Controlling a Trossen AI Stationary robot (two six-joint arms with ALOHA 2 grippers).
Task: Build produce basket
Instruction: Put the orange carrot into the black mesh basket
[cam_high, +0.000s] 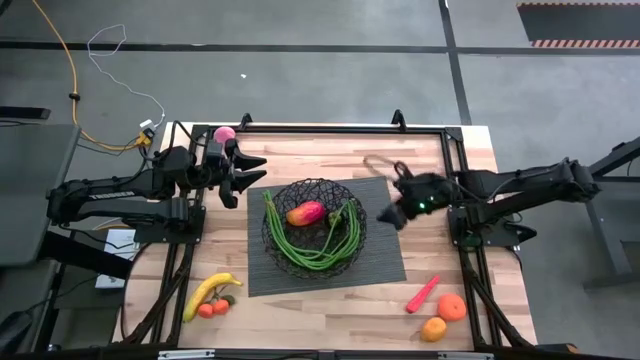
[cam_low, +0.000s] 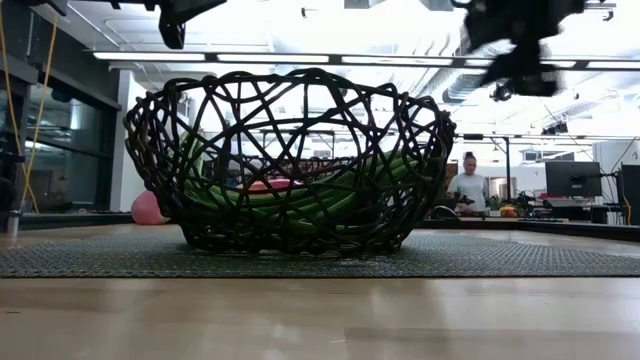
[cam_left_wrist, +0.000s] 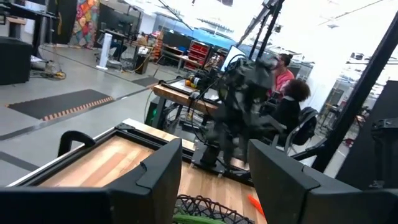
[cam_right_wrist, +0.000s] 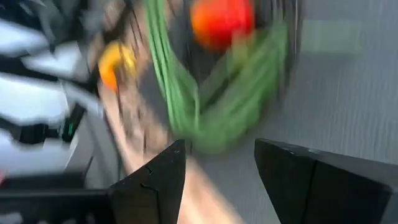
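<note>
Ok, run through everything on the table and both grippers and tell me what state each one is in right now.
basket: upright on the mat, part filled
mango: in basket
green beans: in basket, curled along the rim
banana: outside, on table
tomatoes: outside, beside banana
chili: outside, on table
oranges: outside, near chili
pink ball: outside, at table edge
left gripper: open, empty
right gripper: open, empty

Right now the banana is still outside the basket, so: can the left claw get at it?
Probably yes. The banana lies in the open on the left arm's side, with only the small tomatoes beside it; the left claw is open and empty.
</note>
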